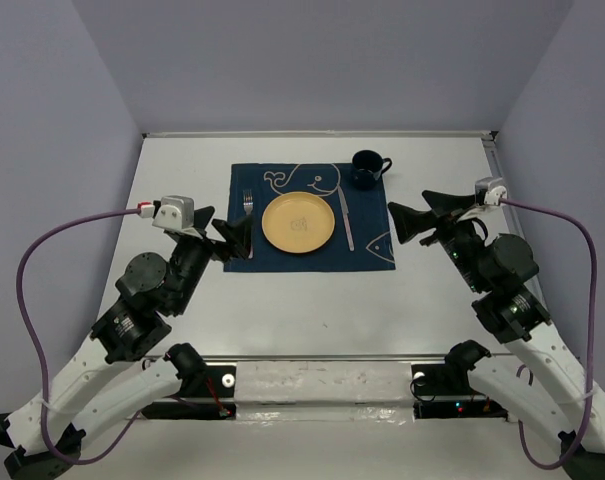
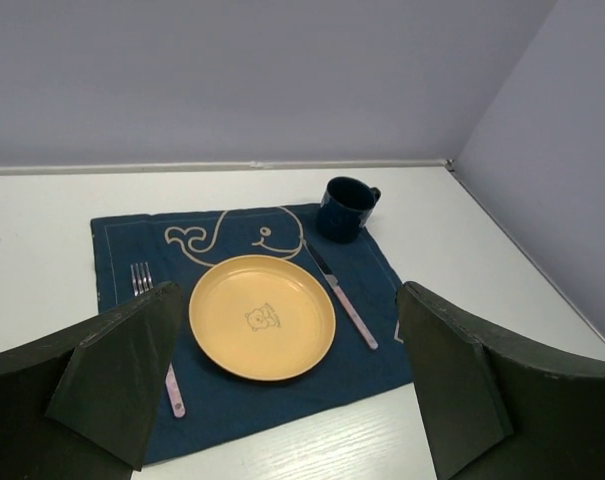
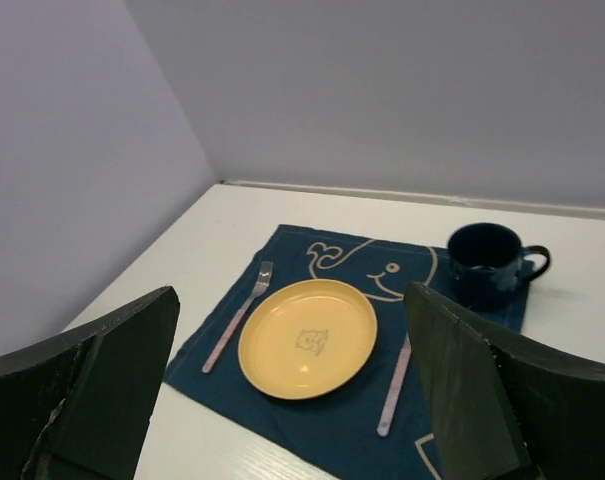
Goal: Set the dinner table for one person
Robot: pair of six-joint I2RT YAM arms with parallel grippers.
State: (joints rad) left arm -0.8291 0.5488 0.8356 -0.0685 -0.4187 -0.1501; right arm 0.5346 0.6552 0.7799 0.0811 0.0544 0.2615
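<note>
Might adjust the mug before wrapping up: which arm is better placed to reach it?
Right, probably. The mug sits at the far right corner of the cloth, nearer the open right tool; the open left tool would have to cross the plate.

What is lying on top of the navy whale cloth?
A yellow plate at the centre, a fork to its left, a knife to its right, and a dark blue mug on the far right corner. The plate hides the cloth beneath it.

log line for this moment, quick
task: set dinner table | placemat: plate centre, fork left, knife right, mug far-right corner | left gripper: open, empty | right gripper: open, empty
</note>
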